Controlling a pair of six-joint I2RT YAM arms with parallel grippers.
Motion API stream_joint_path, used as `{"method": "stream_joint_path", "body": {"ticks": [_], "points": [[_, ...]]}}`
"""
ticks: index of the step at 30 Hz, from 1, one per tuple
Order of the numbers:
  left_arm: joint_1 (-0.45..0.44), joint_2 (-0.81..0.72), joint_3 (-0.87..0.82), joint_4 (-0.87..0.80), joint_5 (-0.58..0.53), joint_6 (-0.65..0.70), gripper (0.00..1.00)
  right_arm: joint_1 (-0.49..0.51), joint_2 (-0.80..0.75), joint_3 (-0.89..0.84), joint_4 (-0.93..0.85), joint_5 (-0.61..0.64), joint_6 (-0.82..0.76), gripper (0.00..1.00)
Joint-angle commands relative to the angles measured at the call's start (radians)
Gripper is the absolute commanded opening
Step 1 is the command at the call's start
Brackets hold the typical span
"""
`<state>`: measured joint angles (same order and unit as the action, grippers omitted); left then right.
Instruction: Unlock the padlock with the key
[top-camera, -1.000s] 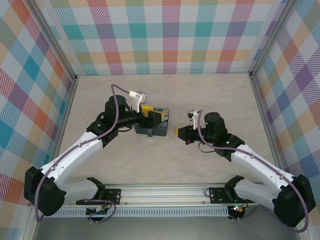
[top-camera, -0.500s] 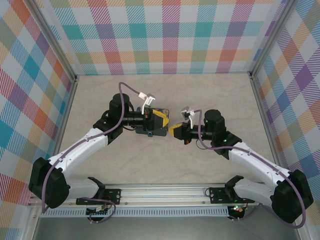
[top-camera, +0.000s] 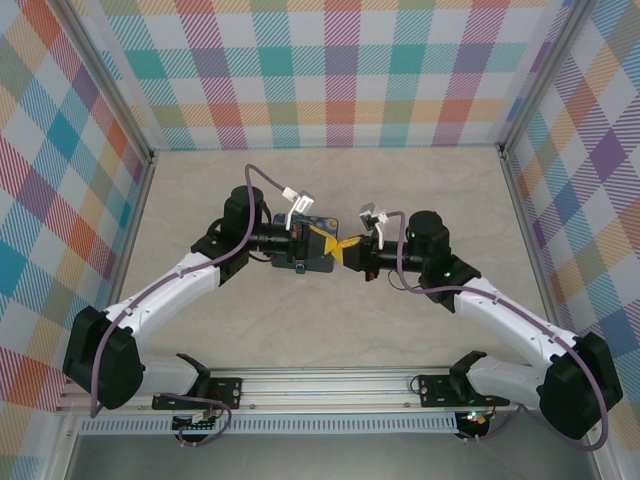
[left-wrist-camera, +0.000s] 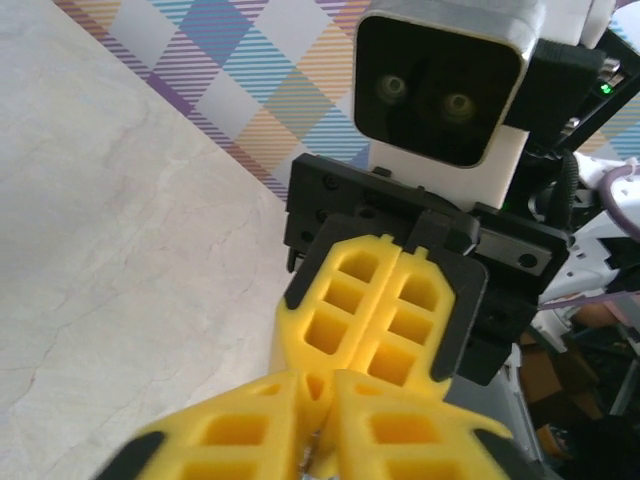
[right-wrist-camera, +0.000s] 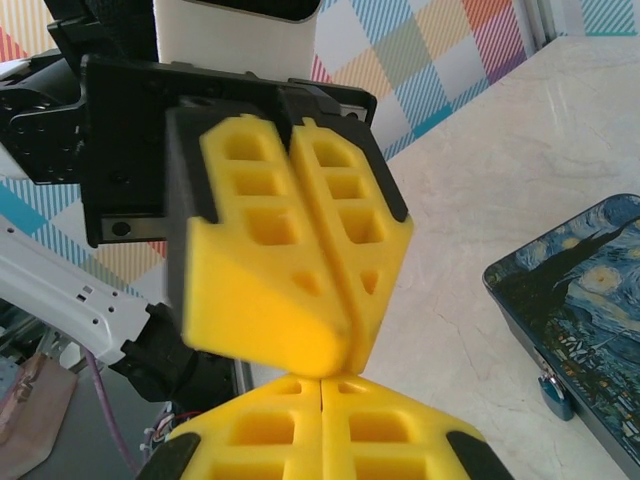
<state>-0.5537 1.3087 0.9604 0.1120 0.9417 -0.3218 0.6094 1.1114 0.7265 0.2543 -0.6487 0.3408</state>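
Hanging against the side wall of the painted box (right-wrist-camera: 575, 290), low in the right corner of the right wrist view, the padlock (right-wrist-camera: 553, 392) is a tiny thing: a blue body under a thin silvery shackle. I count one padlock and one box, its lid a swirling blue and yellow night sky. From above, the box sits in the middle of the frame on the pale table (top-camera: 420, 190), partly under the left arm's yellow fingers.

Two grippers meet tip to tip just right of it. The left gripper (top-camera: 330, 245) has its fingers still slightly apart, closing, and the right gripper (top-camera: 350, 250) has its own pressed together. A thin grey streak (left-wrist-camera: 312, 457) shows in the left one's gap, too small for me to name.
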Motion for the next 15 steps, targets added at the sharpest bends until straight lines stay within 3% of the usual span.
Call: {"method": "stream_joint_path", "body": {"ticks": [1,4,11,15], "points": [[-0.008,-0.007,0.028,0.011,0.024,0.017,0.01,0.003,0.008,0.024,0.034,-0.009,0.009,0.0],[-0.008,-0.017,0.029,0.009,0.012,0.02,0.0,0.0,-0.012,0.015,0.011,-0.002,0.008,0.02],[-0.009,-0.033,0.032,0.019,0.001,0.02,0.0,-0.07,-0.087,-0.035,0.039,-0.075,0.051,0.36],[-0.016,-0.025,0.044,0.021,0.003,0.018,0.0,-0.074,-0.037,-0.006,0.055,-0.143,0.069,0.43]]}}
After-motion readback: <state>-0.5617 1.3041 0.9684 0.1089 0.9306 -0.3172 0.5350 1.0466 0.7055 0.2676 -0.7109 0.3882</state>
